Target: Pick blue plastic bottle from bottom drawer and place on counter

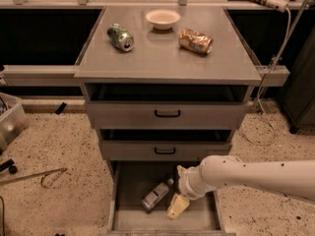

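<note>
The blue plastic bottle (156, 195) lies on its side on the floor of the open bottom drawer (132, 181), with its cap pointing to the upper right. My gripper (177, 206) hangs inside the drawer just right of the bottle, close to its cap end, on the white arm (246, 173) that reaches in from the right. I cannot see contact between them. The counter (162, 60) is the grey tabletop above the drawers.
On the counter lie a green soda can (120, 37), a white bowl (163, 18) and a dented orange-gold can (195, 41). Two shut drawers with black handles (167, 114) sit above the open one. A plastic bin (10, 122) stands at the left, and a cable (266, 117) hangs at the right.
</note>
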`<state>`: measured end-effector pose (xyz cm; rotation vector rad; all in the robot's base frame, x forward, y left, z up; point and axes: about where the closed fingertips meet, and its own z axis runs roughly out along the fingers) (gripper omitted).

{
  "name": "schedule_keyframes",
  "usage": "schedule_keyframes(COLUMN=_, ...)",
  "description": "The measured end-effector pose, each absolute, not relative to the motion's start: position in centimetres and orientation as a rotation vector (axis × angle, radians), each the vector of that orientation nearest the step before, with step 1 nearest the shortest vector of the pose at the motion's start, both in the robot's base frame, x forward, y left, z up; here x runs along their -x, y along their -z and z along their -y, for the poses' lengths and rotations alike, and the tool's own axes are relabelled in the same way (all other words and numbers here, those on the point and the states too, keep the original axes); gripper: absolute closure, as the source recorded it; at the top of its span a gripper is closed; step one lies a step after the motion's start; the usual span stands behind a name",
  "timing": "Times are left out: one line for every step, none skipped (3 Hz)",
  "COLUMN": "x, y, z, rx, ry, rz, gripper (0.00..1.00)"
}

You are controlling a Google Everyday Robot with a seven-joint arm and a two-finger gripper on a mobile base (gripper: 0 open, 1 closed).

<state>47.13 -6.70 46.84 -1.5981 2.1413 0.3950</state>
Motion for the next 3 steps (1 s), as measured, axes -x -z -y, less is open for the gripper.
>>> schedule_keyframes(x=-49.6, y=-44.7, z=5.3, rx=1.712, ry=-0.345, rz=-2.018, gripper=0.00)
schedule_keyframes(x=-52.1, y=-40.8, z=4.5, rx=1.837, ry=-0.366, rz=-1.895, gripper=0.00)
schedule_keyframes(x=-54.4, y=-36.3, z=5.2, rx=1.964, ry=-0.418, rz=-1.818, gripper=0.00)
